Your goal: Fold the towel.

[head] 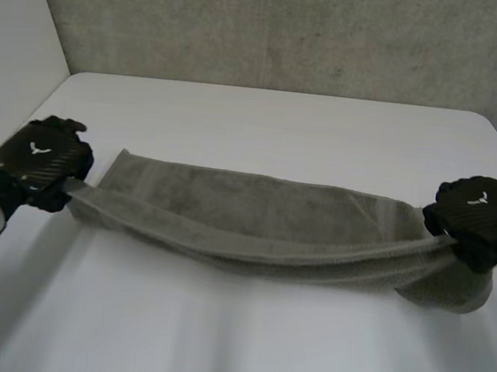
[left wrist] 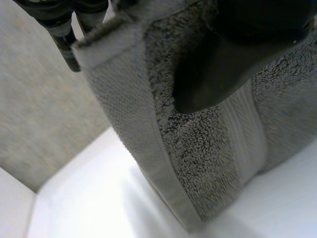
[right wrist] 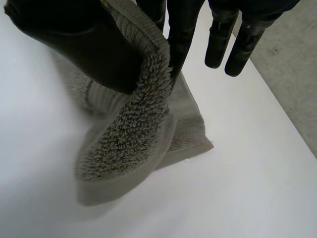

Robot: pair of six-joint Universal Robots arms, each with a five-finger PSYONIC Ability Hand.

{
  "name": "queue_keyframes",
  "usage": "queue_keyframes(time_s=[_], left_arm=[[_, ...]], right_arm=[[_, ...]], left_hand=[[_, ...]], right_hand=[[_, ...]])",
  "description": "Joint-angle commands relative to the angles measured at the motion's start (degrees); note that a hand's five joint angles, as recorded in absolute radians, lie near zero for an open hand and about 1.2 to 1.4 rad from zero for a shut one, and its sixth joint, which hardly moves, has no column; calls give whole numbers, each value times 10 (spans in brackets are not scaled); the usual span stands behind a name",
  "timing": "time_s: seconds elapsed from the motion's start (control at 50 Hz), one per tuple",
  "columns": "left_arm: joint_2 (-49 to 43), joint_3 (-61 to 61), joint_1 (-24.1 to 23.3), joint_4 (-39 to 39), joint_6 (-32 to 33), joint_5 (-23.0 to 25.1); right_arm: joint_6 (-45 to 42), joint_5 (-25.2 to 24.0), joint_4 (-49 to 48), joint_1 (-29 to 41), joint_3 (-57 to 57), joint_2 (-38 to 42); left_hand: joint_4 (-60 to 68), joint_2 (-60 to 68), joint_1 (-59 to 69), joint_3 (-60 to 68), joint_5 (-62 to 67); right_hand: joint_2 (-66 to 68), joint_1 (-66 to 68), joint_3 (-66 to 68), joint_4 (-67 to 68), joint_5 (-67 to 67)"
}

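Note:
A grey-green towel (head: 262,223) stretches across the white table (head: 264,125) between my two hands, sagging in the middle and lifted at both ends. My left hand (head: 42,160) is shut on the towel's left end; in the left wrist view its thumb (left wrist: 223,64) presses the towel (left wrist: 198,148) against the fingers behind it. At the towel's right end my right hand (head: 481,215) is shut on the cloth. In the right wrist view the thumb (right wrist: 84,44) pinches a fold of the towel (right wrist: 133,144) against a finger, while the other fingers (right wrist: 233,34) hang straight beside it.
A grey concrete wall (head: 291,31) stands behind the table's far edge. A pale wall (head: 11,37) rises at the left. Bare table top lies in front of the towel and behind it.

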Motion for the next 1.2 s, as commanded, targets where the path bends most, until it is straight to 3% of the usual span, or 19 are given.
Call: queue_keyframes(time_s=[0.02,0.1,0.32,0.4,0.8,0.82,0.84,0.86,0.9,0.92,0.96,1.12,1.2], left_arm=[[-181,139,-60,-2,2,-73],[-261,233,-79,-10,-2,-115],[-385,416,-115,-53,-2,-132],[-423,471,-121,-69,-2,-146],[-511,571,-130,-72,0,-180],[-512,571,-130,-72,0,-181],[-512,571,-130,-72,0,-181],[-513,571,-130,-72,0,-183],[-515,572,-133,-71,1,-199],[-515,572,-133,-71,1,-199],[-517,574,-134,-70,1,-232],[-508,580,-141,-71,0,-260],[-485,569,-143,-71,-1,-261]], right_arm=[[5,6,-27,36,-125,147],[4,12,-49,53,-163,190],[17,41,-196,72,-237,296],[19,48,-209,73,-259,325],[22,54,-256,90,-311,415],[22,54,-262,90,-307,416],[22,54,-269,90,-307,418],[22,54,-269,90,-307,418],[22,60,-284,91,-303,423],[22,66,-293,92,-303,427],[22,76,-300,93,-304,429],[29,94,-331,109,-282,416],[60,97,-377,111,-250,371]], left_hand=[[-38,26,50,-33,43],[-38,26,50,-33,43],[-38,26,50,-33,43],[-38,26,50,-33,43],[-38,26,50,-33,43],[-38,3,27,-33,20],[-38,3,27,-33,19],[-38,-124,-100,-33,-107],[-38,-403,-379,-33,-386],[-38,-404,-380,-33,-388],[-38,-657,-633,-33,-640],[-38,-665,-641,-33,-648],[-38,-661,-638,-33,-645]], right_hand=[[38,37,-30,-44,20],[38,37,-30,-44,20],[38,37,-30,-44,20],[38,37,-30,-44,20],[38,37,-30,-44,20],[38,37,-30,-44,20],[-126,-128,-30,-44,-144],[-127,-129,-30,-44,-145],[-662,-663,-30,-44,-680],[-662,-663,-30,-44,-680],[-662,-663,-30,-44,-680],[-662,-663,-30,-44,-680],[-662,-663,-30,-44,-680]])
